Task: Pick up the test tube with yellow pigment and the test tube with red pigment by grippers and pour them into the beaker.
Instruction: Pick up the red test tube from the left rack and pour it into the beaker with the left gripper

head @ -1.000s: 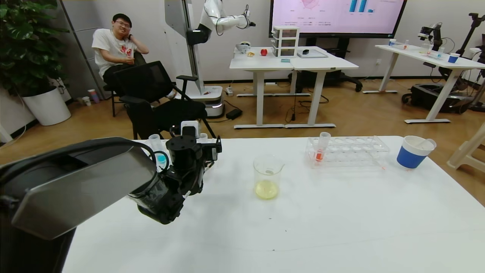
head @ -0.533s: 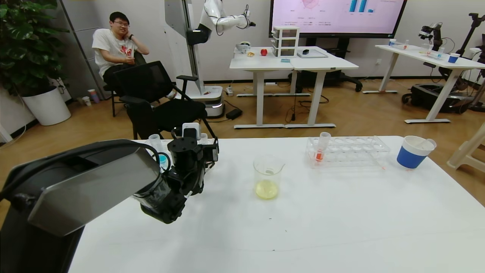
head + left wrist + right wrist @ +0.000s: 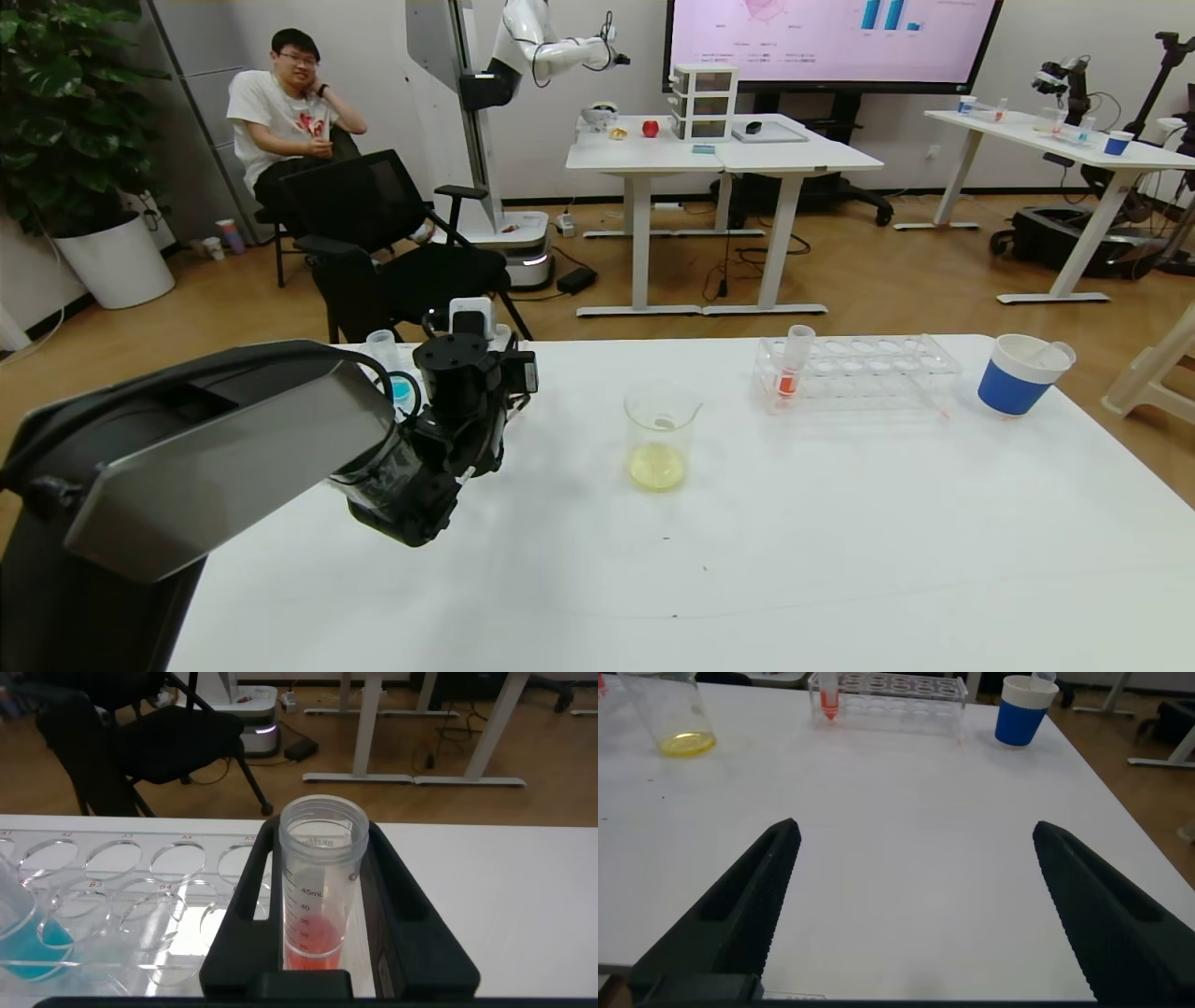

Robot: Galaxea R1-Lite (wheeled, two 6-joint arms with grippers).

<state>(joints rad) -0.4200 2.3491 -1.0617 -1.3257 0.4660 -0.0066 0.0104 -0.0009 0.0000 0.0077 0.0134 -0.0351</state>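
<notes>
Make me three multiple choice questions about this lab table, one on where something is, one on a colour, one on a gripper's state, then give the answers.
1. Where is the blue paper cup?
A. Beside the right end of the clear rack
B. Inside the beaker
C. Under the left gripper

2. What colour is the liquid in the beaker?
A. Cyan
B. Yellow
C. Red

3. What is the left gripper doing?
A. Open over the bare table
B. Shut on the beaker
C. Shut on the test tube with red pigment

Answers: A, the head view shows the cup just off that rack's right end. B, a yellow pool lies at the beaker's bottom. C, the left wrist view shows the fingers closed against the tube's sides.
</notes>
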